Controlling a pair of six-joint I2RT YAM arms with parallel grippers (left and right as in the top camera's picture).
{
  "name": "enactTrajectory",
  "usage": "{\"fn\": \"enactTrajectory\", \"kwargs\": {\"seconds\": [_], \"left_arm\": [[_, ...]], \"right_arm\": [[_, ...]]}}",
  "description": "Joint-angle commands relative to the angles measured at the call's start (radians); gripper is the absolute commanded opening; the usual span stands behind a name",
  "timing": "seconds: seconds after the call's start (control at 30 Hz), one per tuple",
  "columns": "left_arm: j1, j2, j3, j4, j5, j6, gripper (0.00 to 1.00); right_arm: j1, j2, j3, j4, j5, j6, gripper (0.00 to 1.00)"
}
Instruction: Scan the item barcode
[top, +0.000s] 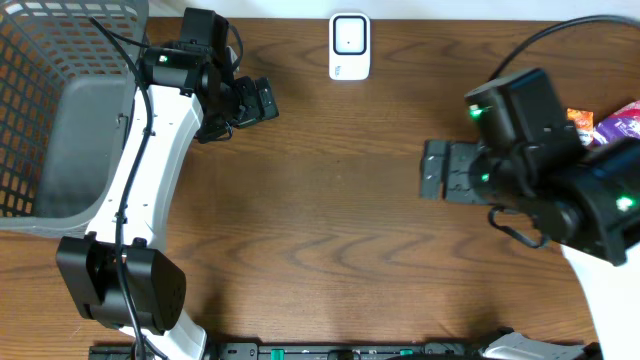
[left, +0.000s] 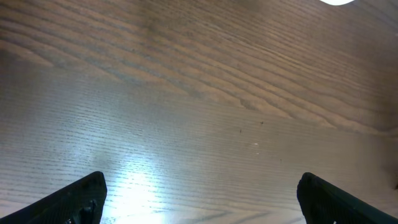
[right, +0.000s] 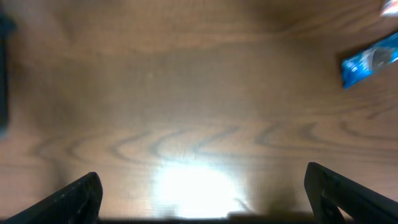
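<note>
Brown wood-grain tabletop (top: 330, 250) under everything.

Grey mesh basket (top: 40, 60) in the far-left corner, right wall partly covered by the left arm.

Left arm (top: 165, 140), white links with black joints, running from the near edge up along the basket.

Right arm (top: 530, 120), black and bulky, coming in from the right edge and blocking most of the stuff behind it.

Left jaws just right of the basket, pointing right, spread fully wide, gripping nothing. Black fingers (left: 81, 199) in both lower corners of the left wrist view, only wood grain between. White curved sliver at the top edge of that view, too cropped to identify.

Right jaws left of the right wrist, pointing left over open wood, likewise fully spread and holding nothing. Fingers (right: 74, 199) low in the blurred right wrist view, bright glare patch between.

White scanner (top: 349, 46) at the top middle edge, between the two arms, nearer the left jaws, unobstructed.

Snack packets (top: 620, 125) at the right edge in the overhead view, well apart from the scanner, mostly hidden by the right arm: only an orange scrap and a purple corner showing. Barcode not discernible.

Blue packet (right: 370, 59) at the upper right of the right wrist view, flat on the wood, apart from the fingers.
</note>
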Motion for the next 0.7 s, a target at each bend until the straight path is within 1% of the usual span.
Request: {"fn": "enactTrajectory", "kwargs": {"seconds": [0.0, 0.1, 0.2, 0.43, 0.6, 0.67], "left_arm": [[0.003, 0.002, 0.005, -0.002, -0.014, 0.01, 0.98], [0.003, 0.002, 0.005, -0.002, -0.014, 0.01, 0.98], [0.003, 0.002, 0.005, -0.002, -0.014, 0.01, 0.98], [0.003, 0.002, 0.005, -0.002, -0.014, 0.01, 0.98], [0.003, 0.002, 0.005, -0.002, -0.014, 0.01, 0.98], [0.003, 0.002, 0.005, -0.002, -0.014, 0.01, 0.98]], "right_arm": [[0.011, -0.004, -0.039, -0.003, -0.031, 0.009, 0.99], [0.01, -0.004, -0.071, -0.003, -0.037, 0.008, 0.99], [0.01, -0.004, -0.087, -0.003, -0.035, -0.033, 0.99], [0.01, -0.009, -0.087, -0.003, -0.039, -0.09, 0.99], [0.01, -0.009, -0.087, -0.003, -0.038, -0.093, 0.99], [0.008, -0.007, -0.092, 0.001, -0.038, -0.116, 0.99]]}}
